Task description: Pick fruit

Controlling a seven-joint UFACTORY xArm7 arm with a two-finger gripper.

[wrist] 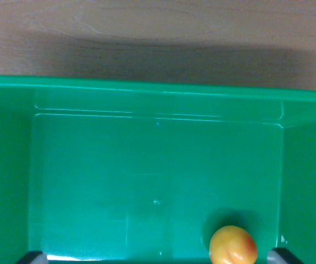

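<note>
Fruit, perhaps a peach, cut off in bin

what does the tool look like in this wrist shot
Only the two tips of the tool show, at the bottom corners: pale grey, blunt and angular, with darker undersides. One fingertip is at the wrist view's left, the other at its right. No cables or markings are visible.

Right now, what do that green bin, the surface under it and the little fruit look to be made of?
Green bin: glossy moulded plastic, judging by sheen and rounded edges. Surface: pale wood or wood-look laminate, showing grain. Fruit: smooth yellow-orange skin with a red blush; real or plastic, unclear.
</note>
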